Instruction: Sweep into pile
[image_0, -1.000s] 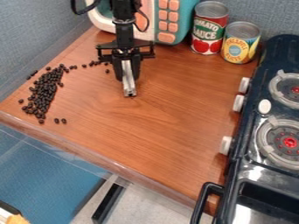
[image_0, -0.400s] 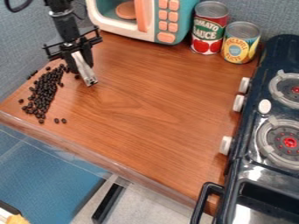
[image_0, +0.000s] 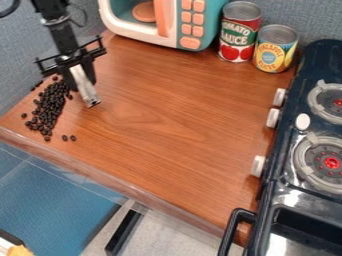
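Note:
The gripper (image_0: 81, 82) hangs over the counter's left part, just right of the upper end of the beans. It is shut on a narrow silver tool (image_0: 84, 87), which slants down to the right, its lower end near the wood right of the beans. The small black beans (image_0: 47, 111) lie in a long, dense band at the left. Two stray beans (image_0: 69, 137) are below and right of it, and a few others sit near the wall. The gripper covers part of the band's upper end.
A toy microwave (image_0: 160, 22) stands at the back, with a red tomato can (image_0: 239, 32) and a yellow pineapple can (image_0: 274, 49) to its right. The toy stove (image_0: 300, 150) lines the right side. The counter's front edge (image_0: 113, 186) runs diagonally below.
The gripper has moved left with the silver tool, from the counter's back middle to beside the beans. Beans that trailed right from the band's upper end no longer lie there.

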